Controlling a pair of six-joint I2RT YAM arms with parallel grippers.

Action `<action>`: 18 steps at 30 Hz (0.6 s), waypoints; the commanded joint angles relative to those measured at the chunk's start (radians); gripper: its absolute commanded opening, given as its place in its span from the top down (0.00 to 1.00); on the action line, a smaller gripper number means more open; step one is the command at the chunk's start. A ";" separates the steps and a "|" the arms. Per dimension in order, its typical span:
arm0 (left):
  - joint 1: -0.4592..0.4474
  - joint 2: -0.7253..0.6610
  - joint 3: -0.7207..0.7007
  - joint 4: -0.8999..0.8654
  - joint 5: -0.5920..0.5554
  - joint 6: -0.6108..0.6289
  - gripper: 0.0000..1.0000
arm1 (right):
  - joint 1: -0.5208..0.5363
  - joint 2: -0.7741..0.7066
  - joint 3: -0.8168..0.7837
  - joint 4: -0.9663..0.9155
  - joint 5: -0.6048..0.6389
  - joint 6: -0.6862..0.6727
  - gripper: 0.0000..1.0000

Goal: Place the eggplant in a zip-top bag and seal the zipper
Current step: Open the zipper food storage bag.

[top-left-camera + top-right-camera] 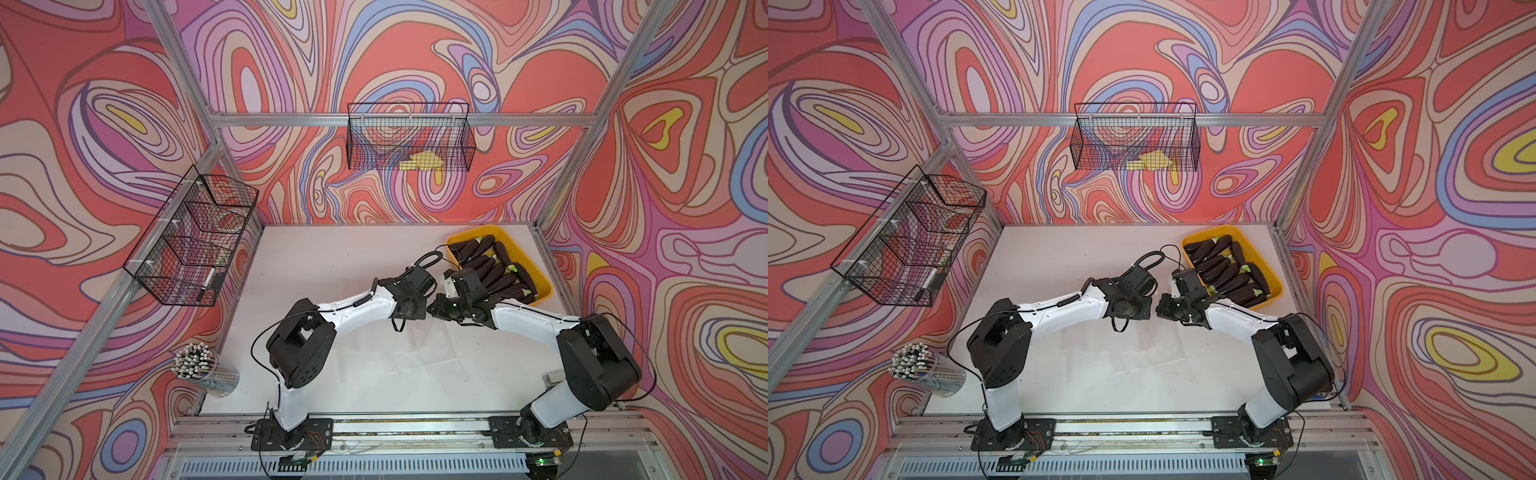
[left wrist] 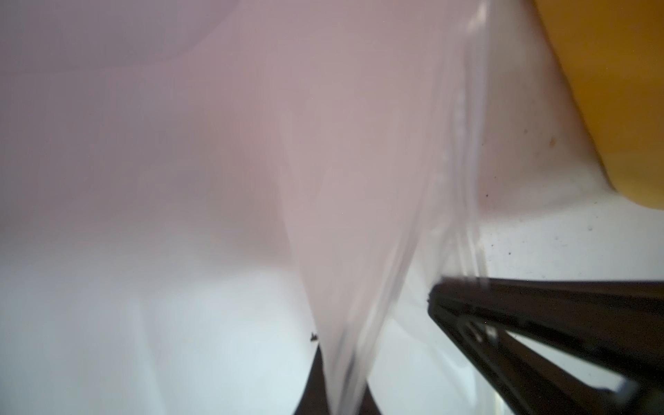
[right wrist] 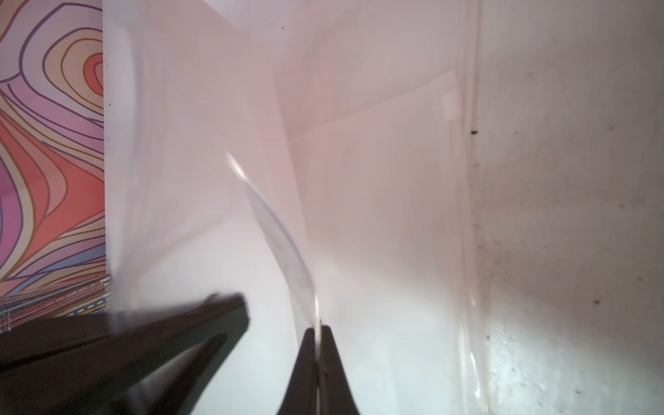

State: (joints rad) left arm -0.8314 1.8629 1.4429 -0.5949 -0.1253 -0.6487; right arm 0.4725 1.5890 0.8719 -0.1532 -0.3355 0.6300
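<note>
Far left, you've got a clear cup of white-tipped sticks (image 1: 199, 368) at the table's front corner. A wire basket (image 1: 191, 241) hangs on the left wall. A second basket (image 1: 409, 137) hangs on the back wall with a yellow scrap (image 1: 422, 162) inside.

Mid-table (image 1: 332, 257), your left arm (image 1: 353, 305) and right arm (image 1: 528, 320) meet almost wrist to wrist.

Left gripper (image 2: 337, 399): fingers pressed together on the clear film of the zip-top bag (image 2: 359, 215), which fans out from the pinch. The right arm's black finger shows just beside it in the left wrist view.

Right gripper (image 3: 318, 359): also clamped tight, with a thin edge of the same bag nipped between the tips.

In both top views the bag is hard to make out under the wrists, only faint creases on the table.

Far right, the eggplants (image 1: 494, 270) lie piled in the yellow tray (image 1: 536, 270) at the right rear corner, just beside the right wrist.
</note>
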 commanded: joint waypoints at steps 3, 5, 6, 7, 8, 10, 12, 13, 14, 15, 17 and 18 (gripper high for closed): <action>0.002 -0.060 0.128 -0.349 -0.166 0.108 1.00 | 0.009 0.053 0.048 0.055 -0.033 0.023 1.00; 0.003 -0.047 0.191 -0.430 -0.209 0.131 1.00 | 0.029 0.076 0.069 0.080 -0.044 0.035 1.00; 0.004 -0.039 0.217 -0.465 -0.238 0.138 1.00 | 0.040 0.087 0.078 0.092 -0.049 0.041 1.00; 0.003 -0.026 0.252 -0.507 -0.281 0.151 1.00 | 0.051 0.102 0.084 0.110 -0.057 0.055 1.00; 0.002 -0.003 0.305 -0.570 -0.331 0.161 1.00 | 0.057 0.117 0.085 0.133 -0.068 0.076 1.00; 0.002 0.044 0.395 -0.676 -0.398 0.178 1.00 | 0.061 0.141 0.071 0.181 -0.076 0.111 1.00; 0.004 0.064 0.417 -0.693 -0.372 0.204 1.00 | 0.065 0.155 0.056 0.223 -0.074 0.126 1.00; 0.003 0.066 0.412 -0.677 -0.329 0.216 1.00 | 0.065 0.159 0.052 0.236 -0.075 0.128 0.99; 0.002 0.076 0.417 -0.674 -0.291 0.221 1.00 | 0.066 0.162 0.050 0.241 -0.077 0.128 0.98; -0.001 0.093 0.430 -0.679 -0.261 0.222 1.00 | 0.066 0.164 0.051 0.242 -0.077 0.126 0.97; -0.011 0.139 0.477 -0.705 -0.226 0.220 1.00 | 0.066 0.168 0.049 0.238 -0.066 0.123 0.95; -0.012 0.150 0.482 -0.695 -0.185 0.219 1.00 | 0.066 0.170 0.046 0.238 -0.062 0.123 0.93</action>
State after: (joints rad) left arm -0.8333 1.9667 1.8931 -1.1961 -0.3767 -0.4549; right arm 0.5377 1.7443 0.9344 0.0555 -0.4088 0.7422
